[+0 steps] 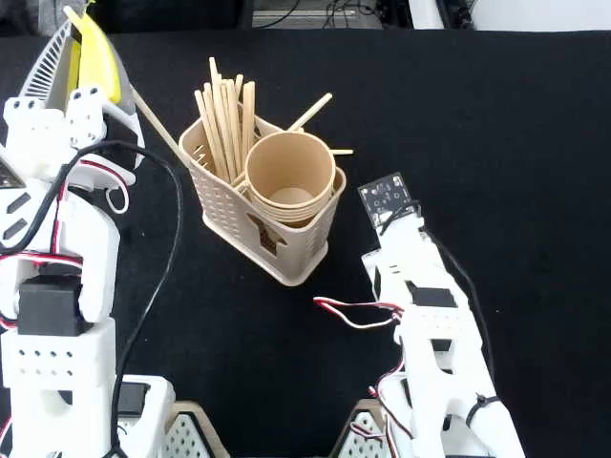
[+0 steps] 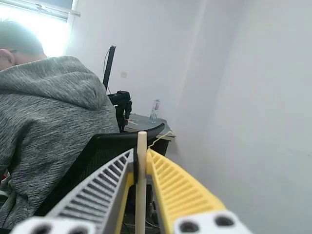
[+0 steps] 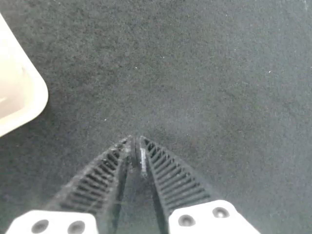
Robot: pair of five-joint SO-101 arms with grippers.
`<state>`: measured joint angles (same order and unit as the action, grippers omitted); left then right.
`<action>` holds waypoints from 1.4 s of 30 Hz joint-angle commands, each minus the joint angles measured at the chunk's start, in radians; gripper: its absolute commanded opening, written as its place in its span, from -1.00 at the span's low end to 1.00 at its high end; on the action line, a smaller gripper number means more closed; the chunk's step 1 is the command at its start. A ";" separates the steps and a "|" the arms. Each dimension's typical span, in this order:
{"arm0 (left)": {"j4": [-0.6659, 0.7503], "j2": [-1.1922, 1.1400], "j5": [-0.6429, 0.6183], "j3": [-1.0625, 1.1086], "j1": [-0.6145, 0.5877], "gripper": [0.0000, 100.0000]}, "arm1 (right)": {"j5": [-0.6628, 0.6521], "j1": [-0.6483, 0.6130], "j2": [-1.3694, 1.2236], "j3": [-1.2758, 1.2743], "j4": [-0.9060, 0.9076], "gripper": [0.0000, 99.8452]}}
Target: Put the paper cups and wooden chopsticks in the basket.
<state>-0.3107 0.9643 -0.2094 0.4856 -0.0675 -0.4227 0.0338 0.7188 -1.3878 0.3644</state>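
Overall: the task looked nearly done, with one stick yet to go in.
Left gripper (image 1: 81, 48): it stood at 10 o'clock from the basket, its yellow and white fingers (image 2: 165, 180) clenched on a single pale wooden chopstick (image 2: 141, 185).
Held chopstick: it slanted down toward 4 o'clock (image 1: 158, 124), its lower end at the basket's near corner; I could not tell whether it touched the rim or was already inside. The slant probably served to aim it at the opening.
Basket: the cream perforated plastic basket (image 1: 286, 258) sat near the middle of the black cloth table (image 1: 496, 143), upright.
Cups: a stack of tan paper cups (image 1: 289, 172), nested mouth up, filled the basket's 3 o'clock half.
Sticks: a bundle of pale wooden chopsticks (image 1: 224, 114) stood on end in the 9 o'clock half, fanned, a few leaning toward 2 o'clock.
Right gripper (image 3: 135, 146): it was low over bare cloth at 4 o'clock from the basket, its tips pressed together on nothing, likely parked out of the way.
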 commanded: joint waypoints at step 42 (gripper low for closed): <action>-0.654 0.015 -0.018 -0.243 0.194 -0.53 | 0.003 0.055 0.021 0.030 -0.011 -0.97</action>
<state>-0.8892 0.9643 -0.2171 0.3644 0.1151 -0.4227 0.0537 0.7188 -1.3878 0.3644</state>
